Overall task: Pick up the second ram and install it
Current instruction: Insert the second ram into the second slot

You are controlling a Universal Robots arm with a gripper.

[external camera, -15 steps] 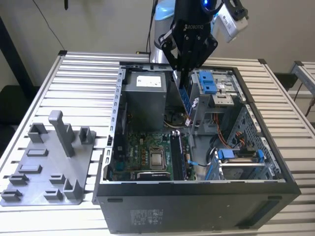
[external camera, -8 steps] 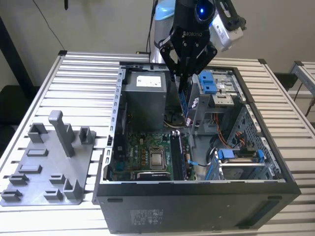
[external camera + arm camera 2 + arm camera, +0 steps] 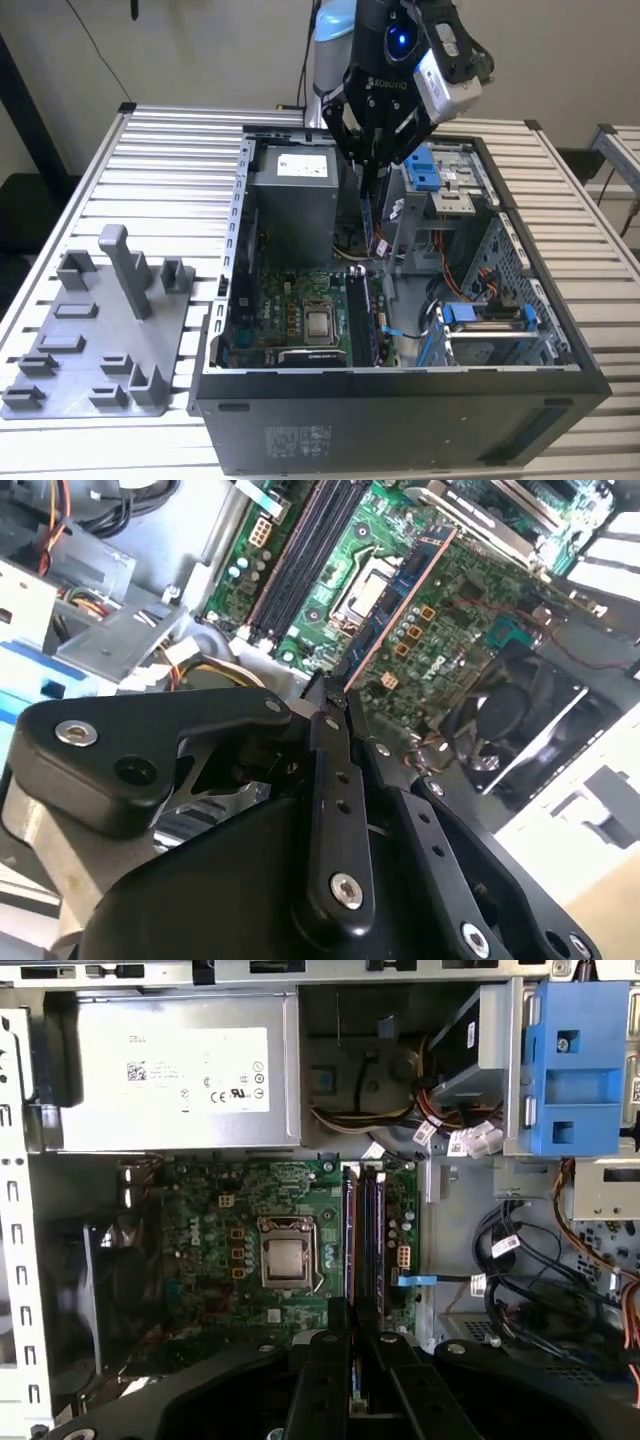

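The black pincer pinches the second ram, a long narrow dark-green circuit stick, edge-down inside the open black computer case, at 3 o'clock of the grey power-supply box. Seating it well likely needs it plumb, parallel to the black memory slots, pressed evenly.

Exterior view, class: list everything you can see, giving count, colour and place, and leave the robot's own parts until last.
table: one, silver, slatted, under everything.
computer case: one, black, open, on the table.
fixture tray: one, grey, on the table, at the exterior view's left of the case.
power supply: one, grey, inside the case.
motherboard: one, green, on the case floor.
second ram: one, dark, upright over the motherboard, held by the tool.
arm: one, pale blue-grey, above the case.
tool: one, black, shut on the second ram.
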